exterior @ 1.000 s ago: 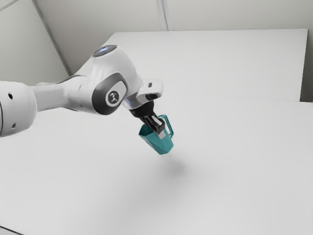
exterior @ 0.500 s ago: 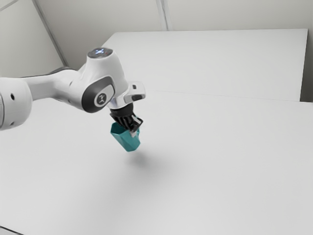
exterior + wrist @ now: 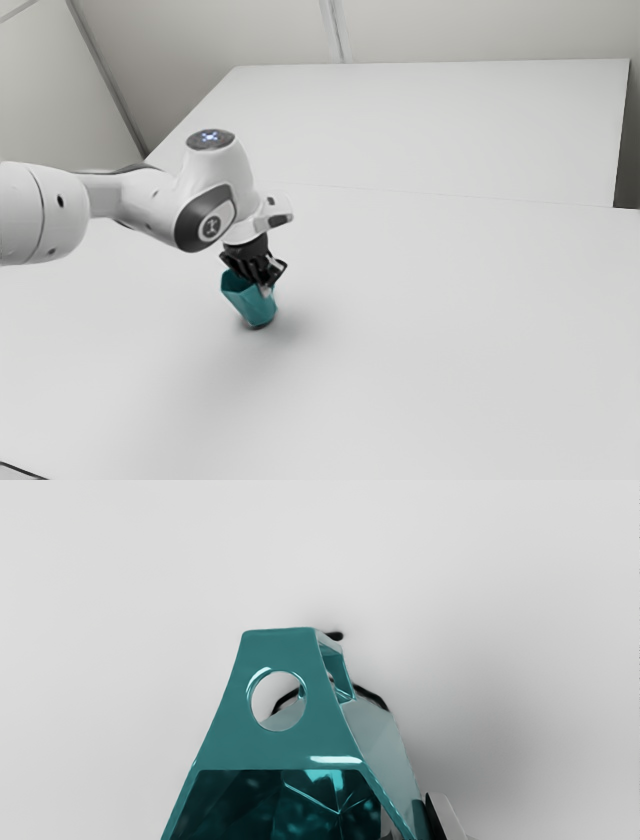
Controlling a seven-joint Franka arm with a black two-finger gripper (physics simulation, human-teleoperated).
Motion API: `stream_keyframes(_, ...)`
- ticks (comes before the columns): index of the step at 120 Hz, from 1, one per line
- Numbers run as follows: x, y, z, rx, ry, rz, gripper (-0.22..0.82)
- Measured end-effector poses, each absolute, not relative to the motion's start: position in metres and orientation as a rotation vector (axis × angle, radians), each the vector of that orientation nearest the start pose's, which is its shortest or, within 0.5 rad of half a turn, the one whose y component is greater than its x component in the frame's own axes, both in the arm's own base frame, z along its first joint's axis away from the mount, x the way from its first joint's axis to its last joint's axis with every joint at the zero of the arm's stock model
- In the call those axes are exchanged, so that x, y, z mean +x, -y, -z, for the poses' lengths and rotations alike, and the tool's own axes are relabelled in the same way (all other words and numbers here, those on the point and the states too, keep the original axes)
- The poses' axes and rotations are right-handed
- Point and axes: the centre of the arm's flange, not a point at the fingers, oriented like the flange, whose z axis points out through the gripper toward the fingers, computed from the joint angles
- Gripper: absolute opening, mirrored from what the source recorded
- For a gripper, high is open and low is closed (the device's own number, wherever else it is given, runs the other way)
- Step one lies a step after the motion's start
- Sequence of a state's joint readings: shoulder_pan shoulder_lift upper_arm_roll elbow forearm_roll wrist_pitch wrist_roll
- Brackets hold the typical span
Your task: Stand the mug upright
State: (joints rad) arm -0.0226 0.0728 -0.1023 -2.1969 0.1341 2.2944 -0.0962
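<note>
Over the last second the arm has drawn back toward the exterior view's left and then come down, carrying the teal mug with it. The gripper is closed on the mug's wall: in the wrist view one finger bears on the outer side, and what looks like the tip of the other shows just inside the mouth, with the wall pinched between them. A second ago the mug was well up in the air, its shadow apart from it; now its lower end is right down by the table, with a dark patch of shadow tight around the base. Whether the base is actually touching, or only hovering a hair above, cannot be told for certain. The lean has changed too. The mug stands steeper than it did at the start of that second, yet it is still tilted, with its mouth up and toward the exterior view's left and its base toward the right. So the task looks well advanced but unfinished: the mug is almost at table level and right way up in the main, but not yet upright. The next move likely calls for turning out the remaining tilt and settling the base flat before the grip is loosened. Let go at this lean, the mug could rock or tip toward its open end.
</note>
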Motion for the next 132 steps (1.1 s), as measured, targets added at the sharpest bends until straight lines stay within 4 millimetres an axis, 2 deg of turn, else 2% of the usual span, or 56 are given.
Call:
stream_keyframes(18, 0.541, 0.063, -0.348, -3.042, -0.157, 0.057, -0.16)
stream_keyframes(39, 0.540, 0.062, -0.362, -3.038, -0.148, 0.082, 0.23)
stream_keyframes(56, 0.538, 0.062, -0.386, -3.031, -0.141, 0.111, 0.41)
stream_keyframes(63, 0.539, 0.062, -0.405, -3.027, -0.135, 0.137, 0.46)
stream_keyframes(72, 0.540, 0.061, -0.440, -3.023, -0.119, 0.179, 0.50)
stream_keyframes(94, 0.549, 0.077, -0.550, -3.019, -0.106, 0.260, 0.56)
stream_keyframes(109, 0.549, 0.090, -0.588, -3.052, -0.096, 0.221, 0.58)
stream_keyframes(119, 0.546, 0.088, -0.618, -3.068, -0.062, 0.202, 0.59)
stream_keyframes(132, 0.540, 0.082, -0.641, -3.090, -0.018, 0.159, 0.59)
